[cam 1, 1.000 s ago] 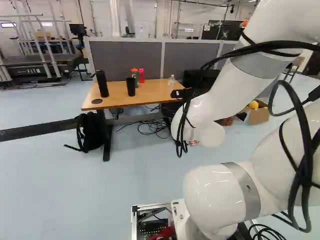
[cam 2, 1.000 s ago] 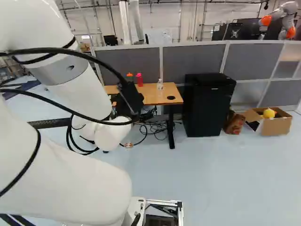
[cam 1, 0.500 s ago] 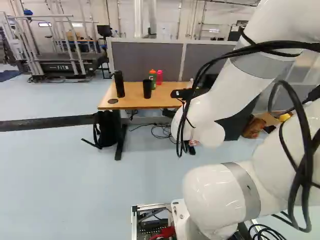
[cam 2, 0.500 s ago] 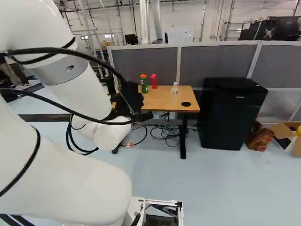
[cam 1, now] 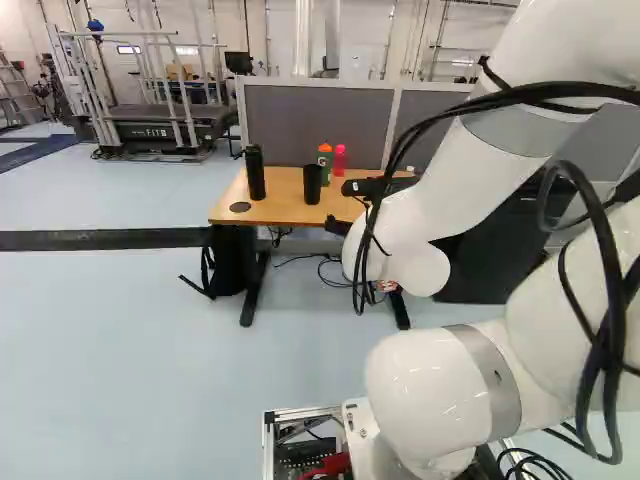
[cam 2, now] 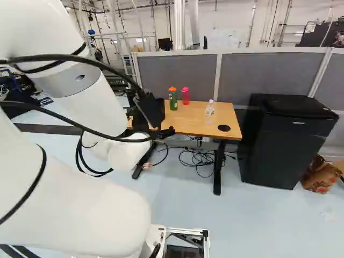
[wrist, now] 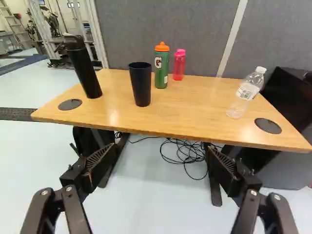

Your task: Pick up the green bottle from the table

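In the left base view the gripper point(cam 1: 338, 206) shows in front of the table. The wrist view has the gripper point(wrist: 162, 150) open, nothing between its widely parted fingers. Ahead of them is the wooden table point(wrist: 195, 109). The green bottle point(wrist: 161, 68), with an orange cap, stands upright toward the table's back; it also shows in the right base view as the green bottle point(cam 2: 172, 100). Beside it stand a pink bottle point(wrist: 179, 66) and, nearer the gripper, a black cup point(wrist: 141, 85).
A tall black bottle point(wrist: 84, 68) and a clear bottle point(wrist: 244, 95) stand near opposite ends of the table. Grey partitions point(cam 2: 263, 75) run behind it. A black fridge point(cam 2: 287, 142) is beside it; a backpack point(cam 1: 232, 262) and cables point(cam 2: 198, 157) lie underneath.
The base has moved: it has turned left and come nearer the table, so the scene has shifted right and grown in both base views. The arm holds its pose.
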Robot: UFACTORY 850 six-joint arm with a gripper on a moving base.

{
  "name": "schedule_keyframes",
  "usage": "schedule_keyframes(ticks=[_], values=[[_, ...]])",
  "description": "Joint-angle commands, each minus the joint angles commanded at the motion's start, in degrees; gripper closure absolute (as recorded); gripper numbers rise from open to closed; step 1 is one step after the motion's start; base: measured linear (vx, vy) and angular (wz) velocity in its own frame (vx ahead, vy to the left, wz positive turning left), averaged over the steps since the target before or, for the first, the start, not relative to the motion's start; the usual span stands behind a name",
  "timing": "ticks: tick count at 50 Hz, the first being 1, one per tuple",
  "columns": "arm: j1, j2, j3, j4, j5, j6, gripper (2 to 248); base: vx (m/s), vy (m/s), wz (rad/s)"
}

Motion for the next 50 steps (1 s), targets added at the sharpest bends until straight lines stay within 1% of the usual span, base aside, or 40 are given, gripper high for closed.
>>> schedule_keyframes(ticks=[26, 50], values=[[0.0, 0.0, 0.0, 0.0, 0.0, 0.0, 3, 0.196, -0.066, -0.009], [0.0, 0.0, 0.0, 0.0, 0.0, 0.0, 3, 0.138, -0.031, -0.011]])
